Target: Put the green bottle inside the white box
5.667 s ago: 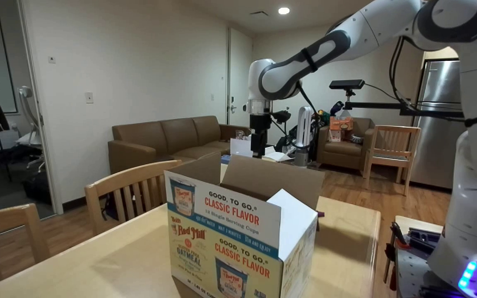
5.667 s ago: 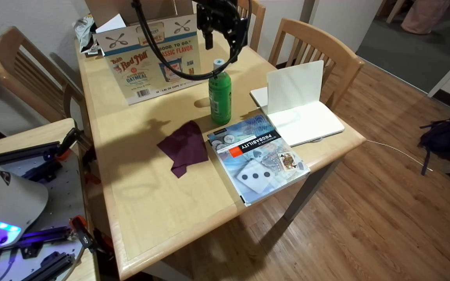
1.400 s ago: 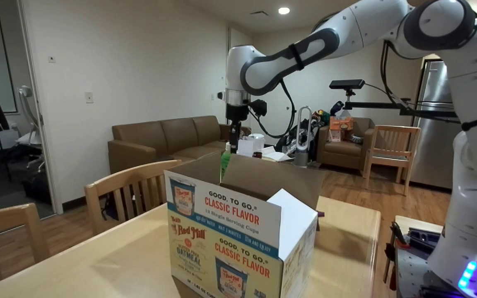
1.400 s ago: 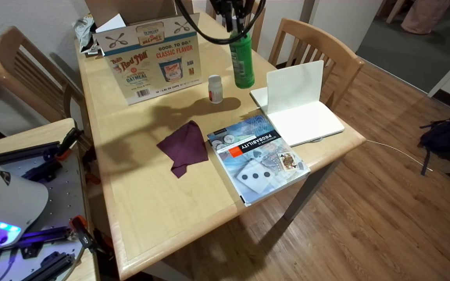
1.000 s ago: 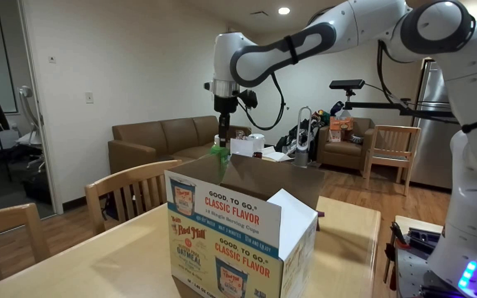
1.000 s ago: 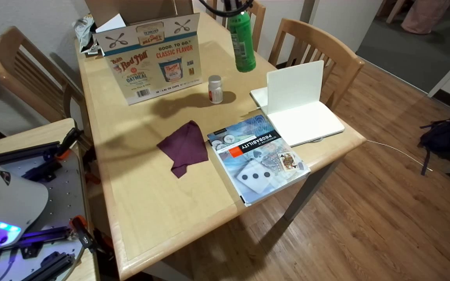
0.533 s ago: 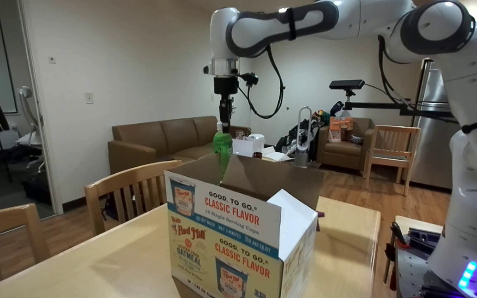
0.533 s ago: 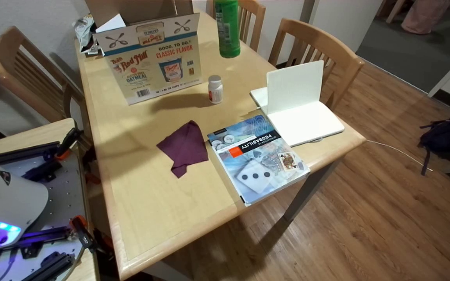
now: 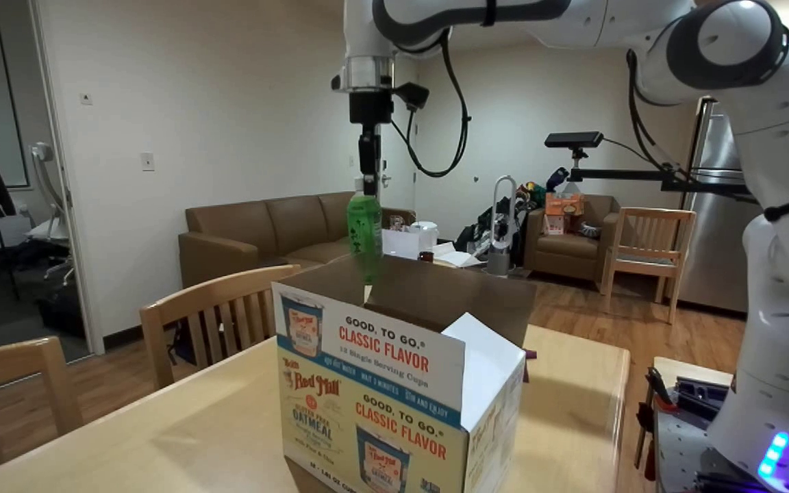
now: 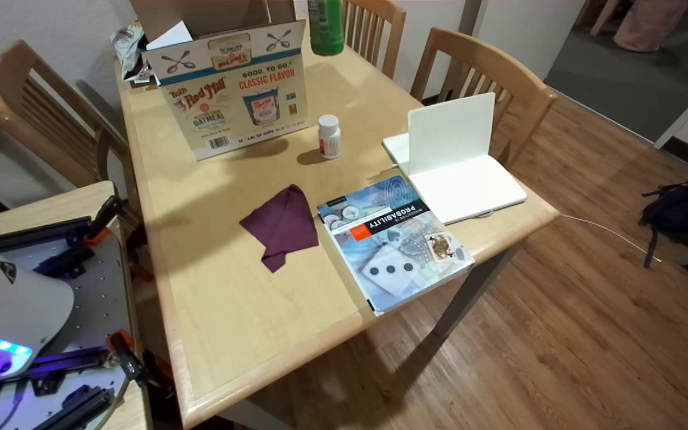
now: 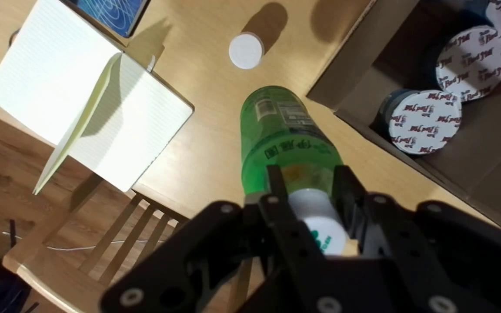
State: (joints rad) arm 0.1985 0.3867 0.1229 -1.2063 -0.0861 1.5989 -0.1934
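Though holding the green bottle (image 11: 292, 139) clear of the bench (image 10: 218, 340), not yet over the opening of the white box (image 9: 374, 411), so perhaps a little past halfway by judgement. Finished, by the look of things, with reaching, grasping and lifting. Gripping at the neck end in the tool (image 11: 308, 178), with a finger on each side by the white cap (image 11: 320, 224). Hanging close to upright in both exterior views, off to the side of the box, with a strip of bench showing between bottle and box in the wrist view. Left to do: carrying across, past the brown flaps (image 9: 449, 293), then lowering beside the printed-lid cups (image 11: 425, 124) visible inside, then releasing and backing away. Cannot tell from these angles whether raised high enough to pass over the flaps; better to add some height first, to avoid snagging on cardboard. Aim away from the lids, to avoid tipping at release
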